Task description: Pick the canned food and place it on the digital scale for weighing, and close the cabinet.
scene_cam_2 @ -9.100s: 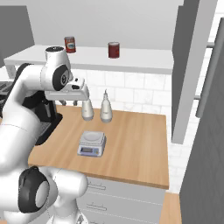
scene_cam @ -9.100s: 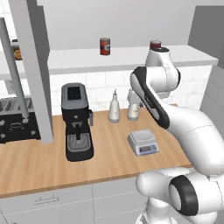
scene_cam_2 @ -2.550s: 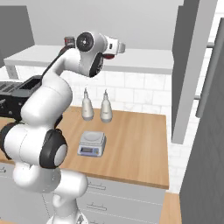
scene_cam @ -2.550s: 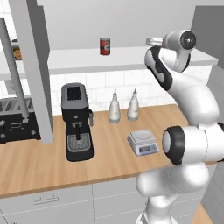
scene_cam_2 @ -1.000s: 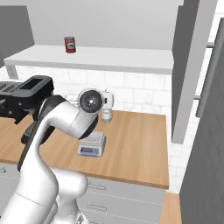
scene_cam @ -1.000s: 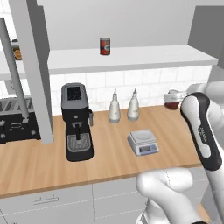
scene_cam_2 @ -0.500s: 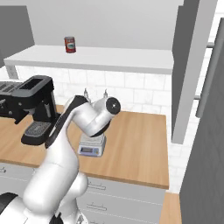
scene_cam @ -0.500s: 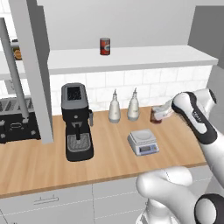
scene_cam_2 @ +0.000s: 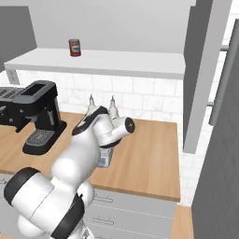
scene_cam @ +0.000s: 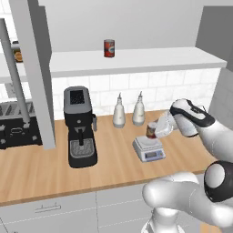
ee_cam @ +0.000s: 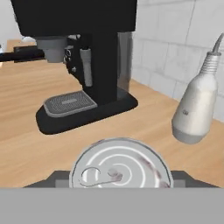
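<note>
A wooden kitchen counter (scene_cam: 45,168). The white arm's gripper (scene_cam: 157,129) clamps the small dark-red upright can (scene_cam: 150,131). The flat silver-grey scale (scene_cam: 149,148) sits directly beneath, at six o'clock.

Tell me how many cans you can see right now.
2: the canned food is held in the gripper just above the digital scale; a second red can stands on the shelf. Others may be hidden.
</note>
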